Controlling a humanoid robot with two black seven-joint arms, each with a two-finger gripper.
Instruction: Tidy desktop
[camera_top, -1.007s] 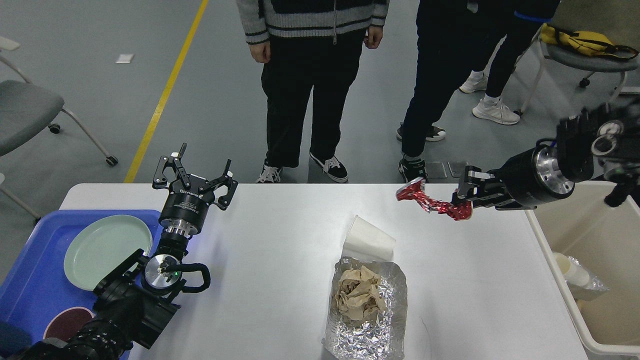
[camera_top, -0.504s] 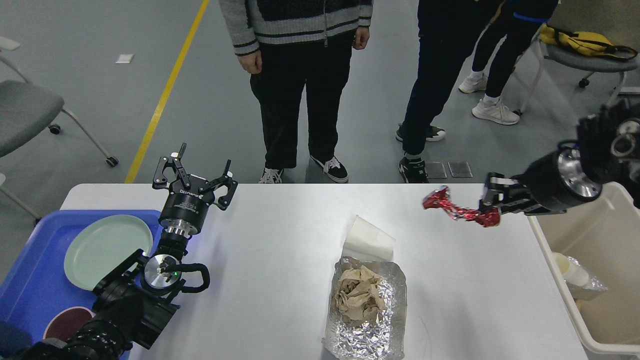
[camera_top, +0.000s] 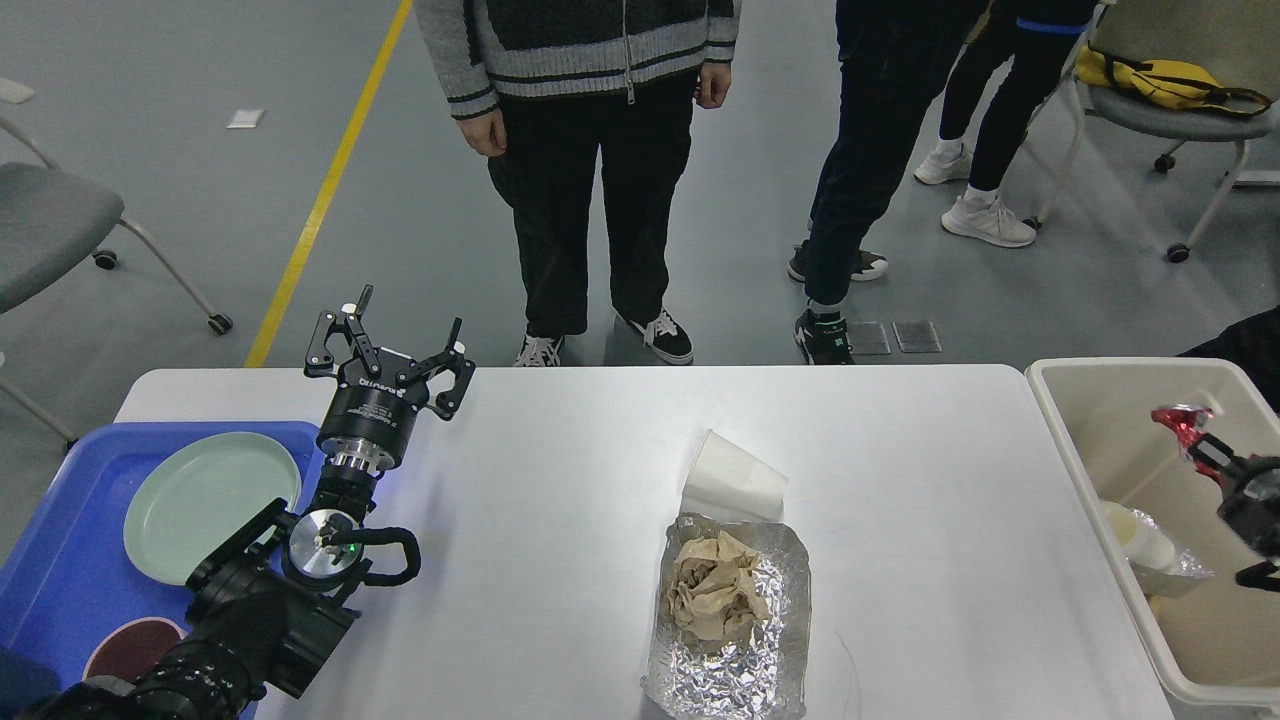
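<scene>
Desktop (camera_top: 560, 500): one cup (camera_top: 735, 478), one foil tray (camera_top: 730, 630).

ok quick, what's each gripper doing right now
Left gripper: open, holding nothing, above the desktop.
Right gripper: shut on the red wrapper, over the bin.
</scene>
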